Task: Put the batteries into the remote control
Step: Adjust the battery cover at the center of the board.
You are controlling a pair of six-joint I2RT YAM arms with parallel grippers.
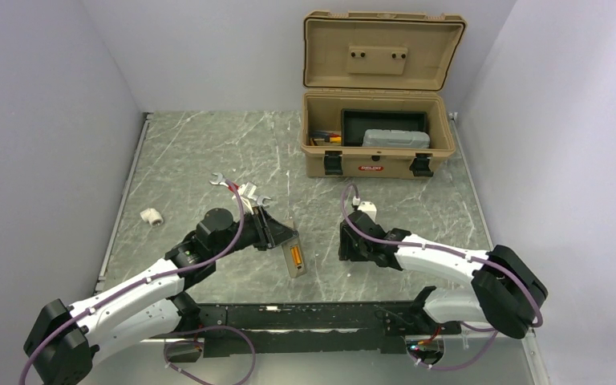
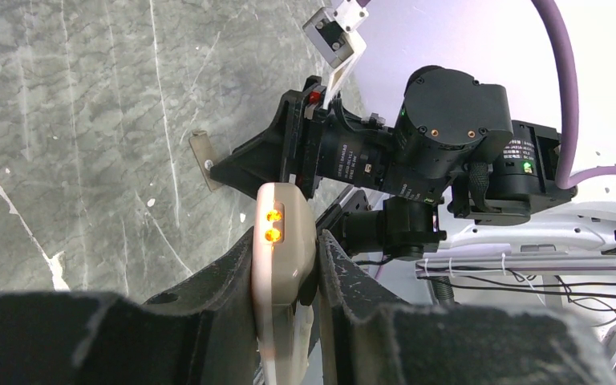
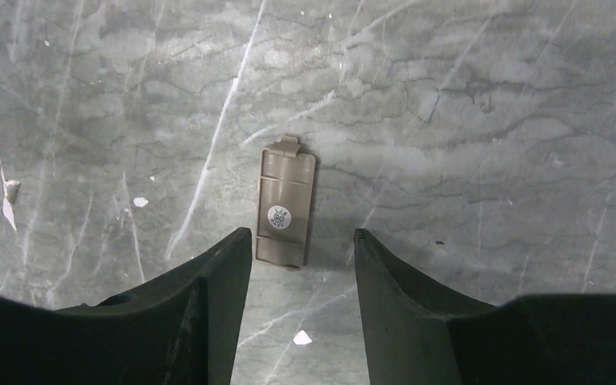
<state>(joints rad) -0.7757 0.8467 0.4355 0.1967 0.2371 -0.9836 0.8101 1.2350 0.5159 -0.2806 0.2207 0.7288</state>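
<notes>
My left gripper (image 1: 279, 234) is shut on the remote control (image 1: 297, 273) and holds it above the table, grey-tan back up. In the left wrist view the remote (image 2: 289, 265) is clamped between the fingers (image 2: 286, 241). The two orange batteries (image 2: 273, 225) sit side by side in its open bay, also seen from above (image 1: 294, 255). My right gripper (image 1: 346, 245) is open and points down at the table. In the right wrist view its fingertips (image 3: 302, 234) hang just above a tan battery cover (image 3: 286, 200) lying flat on the table.
An open tan toolbox (image 1: 377, 148) stands at the back. A silver wrench (image 1: 239, 191) lies behind the left gripper. A small white fitting (image 1: 152, 216) lies at the left. The right gripper (image 2: 289, 160) points at the battery cover in the left wrist view.
</notes>
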